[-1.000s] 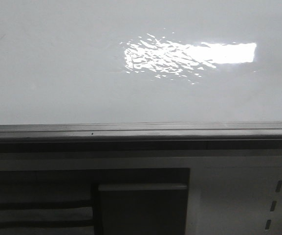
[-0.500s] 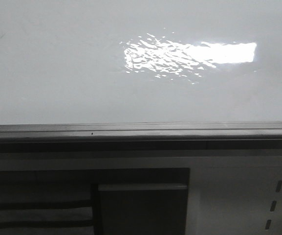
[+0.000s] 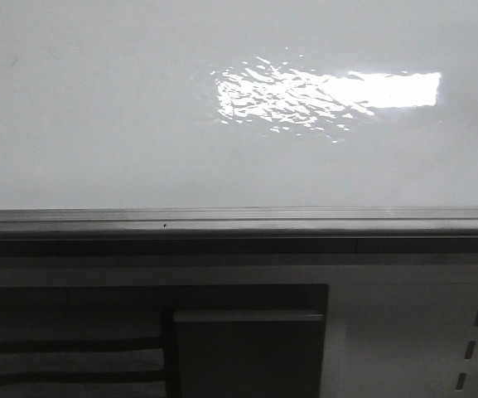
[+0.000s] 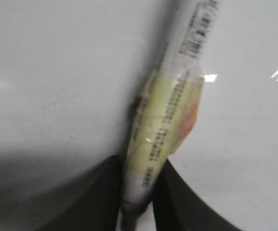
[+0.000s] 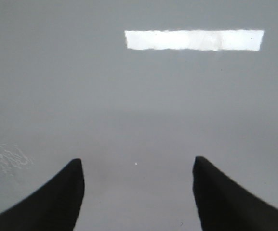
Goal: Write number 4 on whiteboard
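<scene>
Since the earlier front pictures the whole scene has slid a little to the right: the glare point(image 3: 330, 98) and the pale panel with slots point(image 3: 412, 340) sit further right than before, which suggests the camera moved, not the things.

On the left, the left gripper point(image 4: 139, 192) is clenched on a marker point(image 4: 170, 115). Its two dark fingers point(image 4: 95, 202) press the barrel from both sides, and yellowish tape is wrapped around the middle of the barrel. The marker points toward the whiteboard point(image 4: 47, 86), but its tip is out of the picture, so I cannot tell if it touches the surface.

In the front view the board point(image 3: 98, 124) is blank above the grey rail point(image 3: 239, 220); no stroke of the 4 is visible anywhere.

On the right, the right gripper point(image 5: 139, 192) is spread wide and holds nothing, facing the board point(image 5: 139, 106).

I judge that the pen is secured but the writing is not yet begun; all strokes remain.
</scene>
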Available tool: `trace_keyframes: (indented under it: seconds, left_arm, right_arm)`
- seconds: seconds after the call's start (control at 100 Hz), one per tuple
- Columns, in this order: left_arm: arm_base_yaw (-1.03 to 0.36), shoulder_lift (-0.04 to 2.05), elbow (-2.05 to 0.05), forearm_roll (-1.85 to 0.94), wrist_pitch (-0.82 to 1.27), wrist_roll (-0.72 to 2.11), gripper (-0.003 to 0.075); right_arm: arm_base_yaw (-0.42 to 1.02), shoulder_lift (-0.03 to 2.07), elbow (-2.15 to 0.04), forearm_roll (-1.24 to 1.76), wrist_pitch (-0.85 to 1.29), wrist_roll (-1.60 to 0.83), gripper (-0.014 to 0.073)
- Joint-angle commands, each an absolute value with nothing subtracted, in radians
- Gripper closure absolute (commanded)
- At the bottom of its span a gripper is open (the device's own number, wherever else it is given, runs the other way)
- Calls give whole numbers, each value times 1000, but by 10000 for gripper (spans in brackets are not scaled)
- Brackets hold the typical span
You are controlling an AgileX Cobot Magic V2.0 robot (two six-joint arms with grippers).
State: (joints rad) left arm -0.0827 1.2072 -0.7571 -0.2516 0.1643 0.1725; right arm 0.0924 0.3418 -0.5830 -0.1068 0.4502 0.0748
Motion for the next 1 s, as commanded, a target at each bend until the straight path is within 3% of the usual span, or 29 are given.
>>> trace_keyframes:
  seconds: [0.0,0.18,0.4,0.7,0.99]
  left_arm:
    - [-91,1199,-786,-265,92,172,699]
    - [-91,1165,-796,-238,182,176,741]
    - [-133,1106,-897,-209,496,339,741]
    - [-410,1099,-1017,-351,904,717,741]
    - [-674,1099,-1058,-444,938,807,741]
  right_arm:
    - [85,358,-612,-112,370,75,158]
    - [85,369,-649,-88,444,75,158]
    - [100,460,-785,-45,692,50,158]
    - [185,679,-946,398,911,-499,158]
    - [311,927,-1021,663,1041,-948,158]
